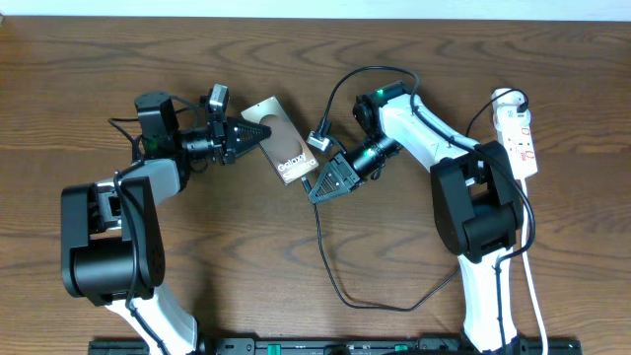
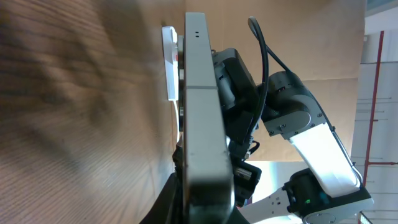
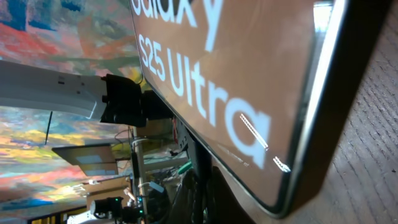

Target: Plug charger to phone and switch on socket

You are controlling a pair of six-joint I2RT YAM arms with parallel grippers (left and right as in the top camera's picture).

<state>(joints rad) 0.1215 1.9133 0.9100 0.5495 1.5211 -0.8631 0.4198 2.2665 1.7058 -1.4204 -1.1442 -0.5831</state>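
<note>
The phone (image 1: 286,150) is held slanted above the table's middle, its brown face and white "Galaxy" strip up. My left gripper (image 1: 258,131) is shut on its upper-left end. In the left wrist view the phone (image 2: 202,124) stands edge-on between the jaws. My right gripper (image 1: 317,185) is shut at the phone's lower-right end, and the charger (image 1: 325,256), a thin black cable, leads out from under it. Its plug tip is hidden. The right wrist view is partly filled by the phone (image 3: 236,81) face. The white socket (image 1: 520,138) lies at the far right.
The charger cable loops down toward the front edge and back to the right arm's base (image 1: 483,296). A white plug (image 1: 509,98) sits in the socket's far end and its white cord (image 1: 532,286) runs along the right side. The left arm's base (image 1: 108,247) stands front left.
</note>
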